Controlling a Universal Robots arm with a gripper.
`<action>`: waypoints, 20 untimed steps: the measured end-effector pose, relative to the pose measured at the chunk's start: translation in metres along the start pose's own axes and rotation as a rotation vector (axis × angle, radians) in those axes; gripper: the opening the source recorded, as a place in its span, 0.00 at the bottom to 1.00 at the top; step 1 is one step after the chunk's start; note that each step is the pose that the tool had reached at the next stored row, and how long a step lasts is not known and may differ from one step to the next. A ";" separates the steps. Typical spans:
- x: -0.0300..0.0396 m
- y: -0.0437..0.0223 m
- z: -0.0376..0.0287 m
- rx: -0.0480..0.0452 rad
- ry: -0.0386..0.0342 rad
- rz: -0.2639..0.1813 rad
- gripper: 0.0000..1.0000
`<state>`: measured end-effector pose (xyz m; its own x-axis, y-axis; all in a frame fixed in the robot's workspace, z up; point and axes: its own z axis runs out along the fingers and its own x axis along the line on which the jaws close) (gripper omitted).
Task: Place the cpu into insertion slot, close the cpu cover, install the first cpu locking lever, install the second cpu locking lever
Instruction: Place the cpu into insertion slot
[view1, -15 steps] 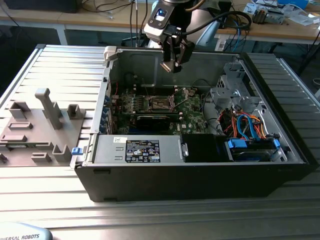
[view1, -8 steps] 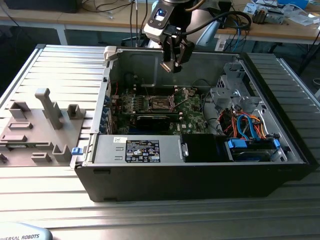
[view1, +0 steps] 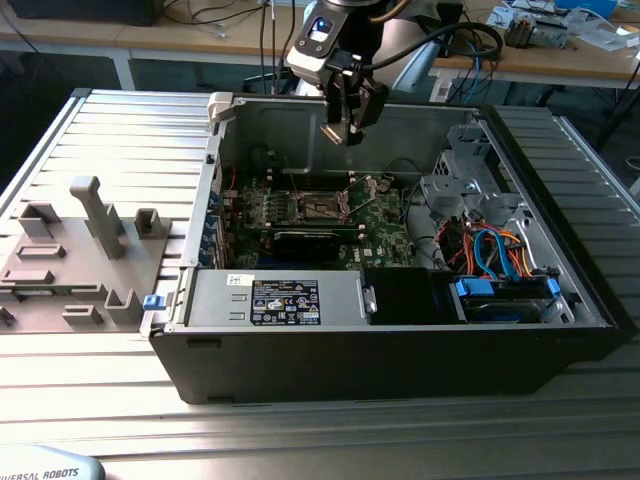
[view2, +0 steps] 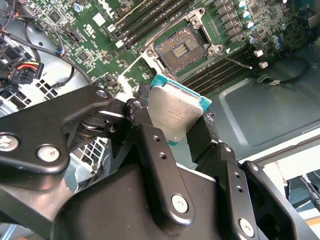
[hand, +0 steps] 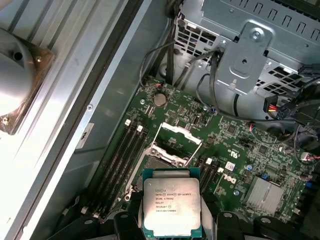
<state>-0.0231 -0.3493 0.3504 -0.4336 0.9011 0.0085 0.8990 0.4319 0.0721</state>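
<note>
Hold status: your end effector (view1: 341, 128) is clamped on the cpu (view1: 333, 133), one finger on each of two opposite edges, as both wrist views show it (view2: 175, 114) (hand: 171, 212). The cpu (view2: 176, 111) (hand: 171, 204) is not quite square, so it has a long axis. Its flat silver-grey top faces the wrist cameras and a thin teal-green rim shows around the metal. In the exterior view you have it in the air over the open computer case (view1: 400, 350), well above the motherboard (view1: 378, 218) and not touching it.

The socket (view2: 181, 50) (view1: 318, 208) lies bare on the board, its contact field exposed. In the first wrist view the cpu cover (hand: 178, 134) is swung open off the socket, with memory slots (hand: 122, 150) running alongside. The case rests on the ribbed metal surface (view1: 300, 430).
</note>
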 end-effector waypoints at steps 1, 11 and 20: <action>0.0000 0.0000 0.0000 0.0001 0.0000 0.000 0.54; 0.0000 0.0000 0.0000 0.0000 -0.0004 0.006 0.54; 0.0000 0.0000 0.0001 -0.0001 -0.0007 0.010 0.54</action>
<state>-0.0231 -0.3493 0.3503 -0.4245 0.9054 0.0085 0.9033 0.4229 0.0721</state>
